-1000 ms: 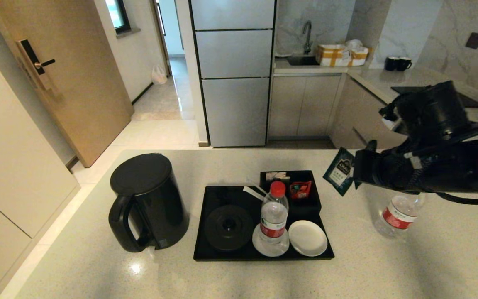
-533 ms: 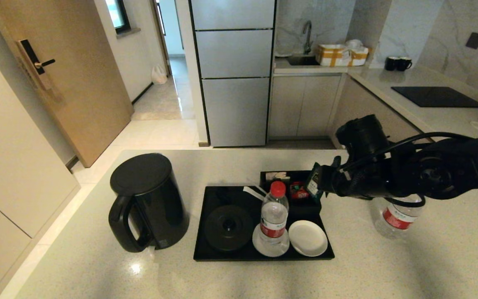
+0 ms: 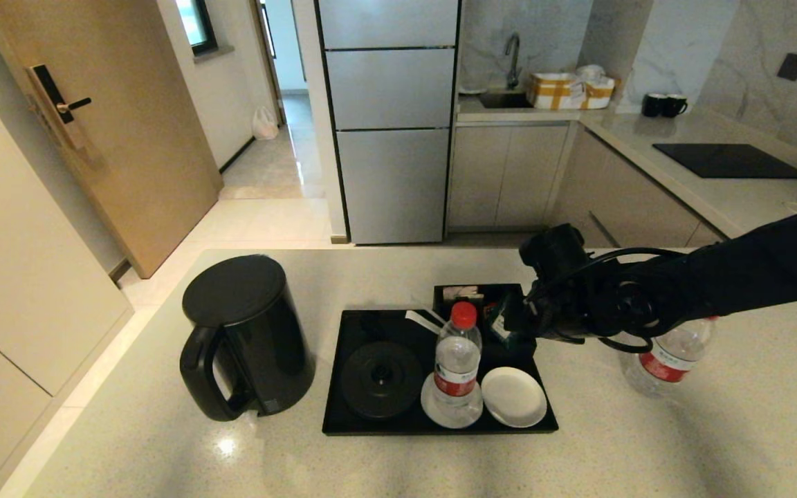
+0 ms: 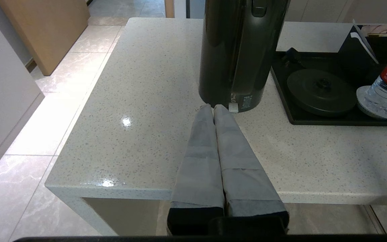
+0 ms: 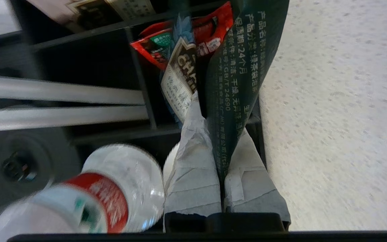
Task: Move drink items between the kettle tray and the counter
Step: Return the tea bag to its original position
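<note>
My right gripper (image 3: 509, 320) is shut on the dark teal sachet (image 5: 240, 67) and holds it low over the right compartment of the small black box (image 3: 471, 294) at the back of the kettle tray (image 3: 335, 387). The sachet's lower end hangs among the red packets (image 5: 153, 50) in that compartment. One water bottle (image 3: 457, 363) stands on the tray's left white coaster, just left of the gripper. A second bottle (image 3: 668, 353) stands on the counter (image 3: 647, 449) to the right, partly behind my right arm. My left gripper (image 4: 213, 107) rests shut at the counter's near edge.
The black kettle (image 3: 246, 332) stands on the counter left of the tray, off its round base (image 3: 380, 379). An empty white coaster (image 3: 513, 395) lies at the tray's front right. The counter's left edge drops to the floor beside the kettle.
My right arm has swung left and down from above the counter's right side to the tray's compartment box, carrying the sachet with it. The bottles, kettle and left arm have not moved.
</note>
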